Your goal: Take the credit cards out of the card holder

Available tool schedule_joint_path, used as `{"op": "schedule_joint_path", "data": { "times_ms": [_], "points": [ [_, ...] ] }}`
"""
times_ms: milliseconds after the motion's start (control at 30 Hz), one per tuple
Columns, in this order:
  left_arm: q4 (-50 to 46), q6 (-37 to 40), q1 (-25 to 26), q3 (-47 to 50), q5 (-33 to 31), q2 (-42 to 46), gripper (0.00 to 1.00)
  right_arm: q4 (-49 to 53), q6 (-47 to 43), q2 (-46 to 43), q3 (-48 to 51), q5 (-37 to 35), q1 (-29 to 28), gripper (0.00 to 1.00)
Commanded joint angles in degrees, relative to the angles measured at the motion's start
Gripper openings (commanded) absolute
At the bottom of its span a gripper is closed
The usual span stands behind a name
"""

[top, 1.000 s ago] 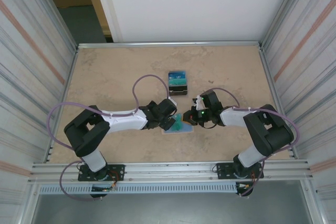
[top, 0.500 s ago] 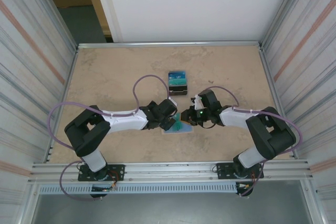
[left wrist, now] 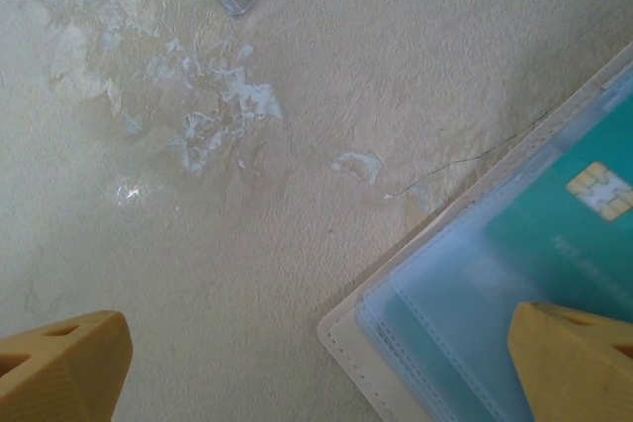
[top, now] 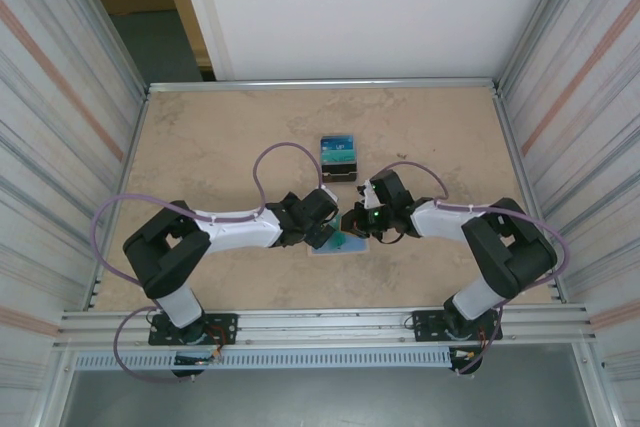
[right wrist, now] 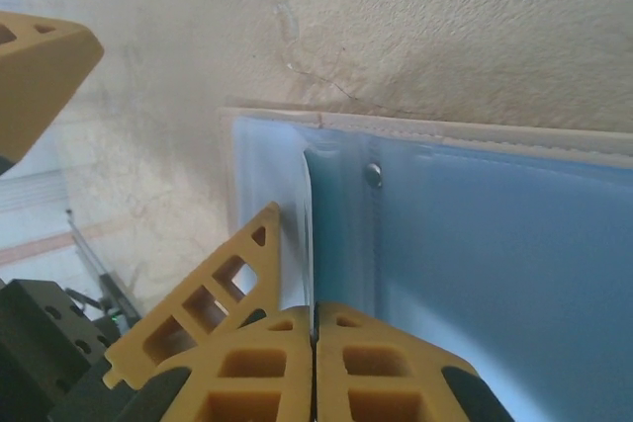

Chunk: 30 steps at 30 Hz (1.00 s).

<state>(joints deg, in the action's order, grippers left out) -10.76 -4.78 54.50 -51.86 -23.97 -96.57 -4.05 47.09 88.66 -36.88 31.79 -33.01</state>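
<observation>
Where the tan table [top: 220, 137] lies between ribbed metal walls [top: 60, 97], the left arm [top: 235, 227] and right arm [top: 450, 219] reach in from its near edge and meet just short of its middle. The left gripper [top: 325, 232] is spread wide, one finger [left wrist: 579, 363] over the card holder [top: 335, 245], which lies flat beneath both grippers, while the right gripper [right wrist: 315, 318] is pinched together on a teal card in that holder. The teal credit card [left wrist: 579, 229] with a chip sits inside a clear sleeve of the holder, and a teal-blue card [top: 338, 150] sits upright in a black stand toward the far edge, apart from it
</observation>
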Motion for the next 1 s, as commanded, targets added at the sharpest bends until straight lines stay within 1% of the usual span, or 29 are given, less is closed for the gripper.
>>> {"op": "schedule_joint_path", "data": {
  "times_ms": [0,167,367,467,533,633,767,867,967],
  "points": [
    [-2.51,-0.51,0.51,0.62,-2.19,2.21,0.98,7.92,-4.16,-4.61,-2.47,-5.05,-0.30,0.04],
    [-3.46,0.19,0.52,-0.04,-4.26,5.31,0.98,14.19,-7.73,-10.35,-3.54,-9.33,-0.30,0.01],
    [-3.38,1.34,0.36,-0.68,-7.16,11.30,0.98,16.72,-12.91,-17.72,-3.72,-10.78,-0.21,0.00],
    [-3.01,1.09,-0.72,-0.88,-6.43,15.30,0.98,15.77,-15.84,-21.54,-3.72,-10.44,-0.22,0.00],
    [-2.41,0.43,-1.92,-0.59,-4.14,18.40,0.97,14.43,-17.38,-24.06,-3.70,-10.26,-0.21,0.00],
    [0.11,-1.04,-4.15,0.83,1.44,23.85,0.96,11.42,-18.70,-27.19,-3.35,-9.86,-0.11,0.00],
    [4.94,-2.84,-7.57,3.21,11.11,30.55,0.93,5.22,-19.68,-29.76,-2.60,-7.30,-0.12,0.00],
    [8.24,-2.70,-11.16,4.37,22.09,34.02,0.92,1.80,-21.16,-29.83,-2.76,-2.94,-0.11,0.00],
    [9.76,0.59,-15.30,3.94,36.49,35.77,0.91,3.24,-24.66,-28.16,-5.45,2.62,-0.12,0.00]
  ]
}}
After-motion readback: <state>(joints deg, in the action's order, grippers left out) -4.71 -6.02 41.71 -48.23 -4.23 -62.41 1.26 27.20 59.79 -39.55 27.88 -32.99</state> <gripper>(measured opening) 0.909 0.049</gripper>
